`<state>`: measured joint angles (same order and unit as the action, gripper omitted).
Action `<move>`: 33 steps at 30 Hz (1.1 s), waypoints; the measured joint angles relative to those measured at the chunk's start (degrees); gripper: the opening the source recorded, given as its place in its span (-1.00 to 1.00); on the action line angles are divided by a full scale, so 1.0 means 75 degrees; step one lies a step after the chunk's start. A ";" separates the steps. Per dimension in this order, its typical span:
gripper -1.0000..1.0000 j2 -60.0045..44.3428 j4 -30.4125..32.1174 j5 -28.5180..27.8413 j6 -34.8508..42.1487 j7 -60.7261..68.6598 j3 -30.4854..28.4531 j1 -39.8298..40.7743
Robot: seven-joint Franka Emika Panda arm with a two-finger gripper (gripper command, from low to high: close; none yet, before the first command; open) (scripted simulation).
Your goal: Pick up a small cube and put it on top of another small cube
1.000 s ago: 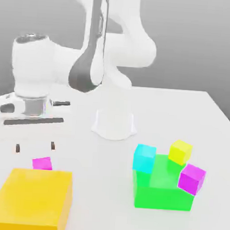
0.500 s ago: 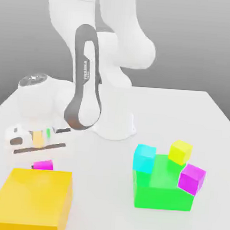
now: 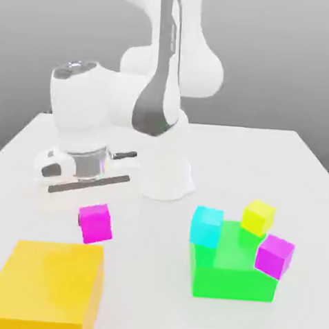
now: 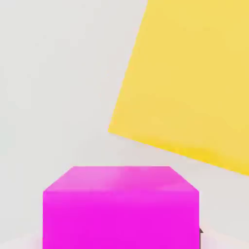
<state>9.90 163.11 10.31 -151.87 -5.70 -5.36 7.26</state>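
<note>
One small magenta-pink cube (image 3: pixel 96 225) hangs just above the table, beyond the far edge of the big yellow block (image 3: pixel 44 287). My gripper (image 3: pixel 94 216) is shut on it, and a dark fingertip shows at its left side. In the hand view this cube (image 4: pixel 120 206) sits close in front of the camera, with the yellow block (image 4: pixel 189 78) lying beyond it at the upper right. The other small magenta cube (image 3: pixel 274 256) sits on top of the green block (image 3: pixel 232 274) at its right edge, on the exterior view's right.
A small cyan cube (image 3: pixel 206 226) and a small yellow cube (image 3: pixel 258 217) rest on top of the green block. The arm's white base (image 3: pixel 165 178) stands at the middle back. Bare white table (image 3: pixel 145 276) lies between the yellow and green blocks.
The hand came down over the magenta cube by the yellow block and shut on it. It has since risen and shifted right with the cube in its fingers.
</note>
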 joint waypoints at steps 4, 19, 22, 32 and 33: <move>-1.00 0.0750 0.0033 0.0294 0.0680 -0.1214 0.1005 -0.0855; -1.00 0.1897 0.0382 0.0957 0.1214 -0.4465 0.4197 -0.3029; 1.00 0.1440 0.0502 0.0946 0.0640 -0.4507 0.4336 -0.2965; 1.00 0.2329 0.0273 0.0936 0.1743 -0.4460 0.4112 -0.3070; 1.00 0.2589 0.0204 0.0930 0.2072 -0.4446 0.4038 -0.3106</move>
